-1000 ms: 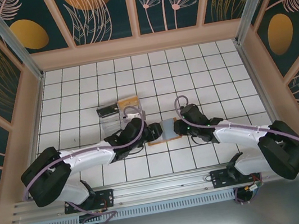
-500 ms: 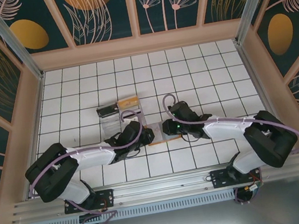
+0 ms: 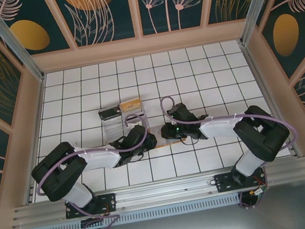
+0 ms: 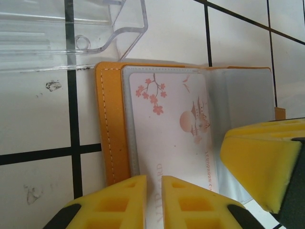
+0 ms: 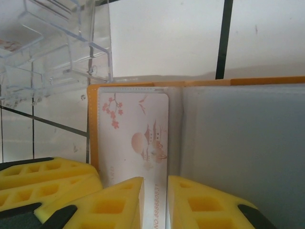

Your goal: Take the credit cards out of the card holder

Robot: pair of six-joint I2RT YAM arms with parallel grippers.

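Under the left gripper (image 4: 153, 200) and right gripper (image 5: 156, 205) (both almost closed, grip unclear), the credit card (image 4: 176, 124) points long-ways away, inside the card holder (image 4: 108, 124).

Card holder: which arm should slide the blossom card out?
Right, probably: the right fingers sit over the card's end; the left fingers are by the card holder's orange edge, good for pinning.
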